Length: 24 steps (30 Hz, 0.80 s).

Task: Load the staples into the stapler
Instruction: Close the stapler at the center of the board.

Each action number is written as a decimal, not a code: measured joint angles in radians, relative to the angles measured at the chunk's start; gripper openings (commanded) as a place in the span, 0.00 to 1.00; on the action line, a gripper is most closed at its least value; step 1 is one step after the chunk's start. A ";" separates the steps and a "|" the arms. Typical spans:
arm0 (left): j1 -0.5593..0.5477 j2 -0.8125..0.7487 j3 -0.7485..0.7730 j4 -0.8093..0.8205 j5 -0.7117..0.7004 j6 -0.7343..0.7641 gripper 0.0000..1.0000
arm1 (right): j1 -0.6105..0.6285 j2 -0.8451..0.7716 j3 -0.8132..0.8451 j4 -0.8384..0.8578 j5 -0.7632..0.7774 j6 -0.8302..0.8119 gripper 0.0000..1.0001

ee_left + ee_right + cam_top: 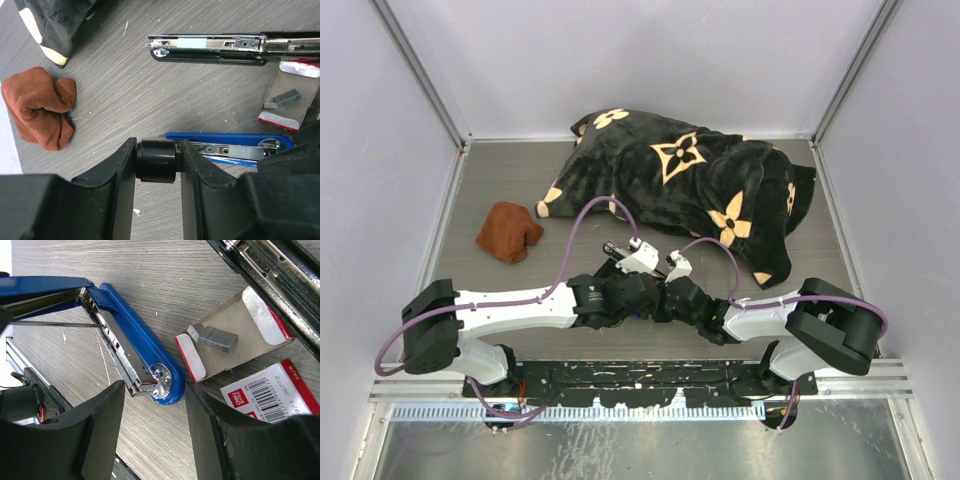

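Grey wood-grain tabletop (125,100) carries the staples box (250,354), a small cardboard tray with white ends edged in red. It lies open between the blue stapler (135,347) and the black stapler (210,47), with short grey strips (218,338) loose inside. The left claw (157,150) is clenched on a black round piece (156,165) at the blue stapler's end, while the right claw (155,392) grips its nose.
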 measured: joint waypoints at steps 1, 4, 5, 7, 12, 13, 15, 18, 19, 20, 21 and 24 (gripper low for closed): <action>-0.010 0.014 0.008 -0.010 -0.008 -0.003 0.13 | 0.000 0.000 0.000 0.002 0.000 0.000 0.57; -0.045 0.071 0.040 -0.048 -0.040 -0.017 0.13 | 0.000 0.000 0.000 0.005 0.000 0.000 0.57; -0.053 0.087 0.049 -0.059 -0.047 -0.021 0.14 | 0.000 0.000 0.000 0.005 0.000 0.000 0.57; -0.070 0.123 0.071 -0.084 -0.067 -0.030 0.14 | 0.000 0.000 0.000 0.005 0.000 0.000 0.57; -0.100 0.197 0.118 -0.140 -0.101 -0.054 0.19 | 0.000 0.000 0.000 0.005 0.001 -0.001 0.56; -0.102 0.204 0.124 -0.146 -0.105 -0.062 0.21 | 0.000 0.000 -0.003 0.006 0.002 -0.001 0.57; -0.104 0.212 0.133 -0.155 -0.105 -0.071 0.27 | 0.000 0.000 -0.006 0.009 0.004 -0.001 0.56; -0.105 0.216 0.137 -0.160 -0.104 -0.075 0.34 | 0.000 -0.003 -0.010 0.009 0.011 -0.002 0.57; -0.106 0.217 0.137 -0.160 -0.105 -0.076 0.38 | 0.000 -0.005 -0.011 0.009 0.013 -0.003 0.57; -0.106 0.217 0.137 -0.160 -0.104 -0.076 0.40 | 0.000 -0.013 -0.013 0.006 0.017 -0.004 0.57; -0.108 0.217 0.137 -0.159 -0.103 -0.077 0.42 | 0.000 -0.023 -0.016 0.000 0.021 -0.006 0.57; -0.111 0.217 0.137 -0.133 -0.051 -0.105 0.48 | 0.000 -0.070 -0.029 -0.027 0.042 -0.013 0.58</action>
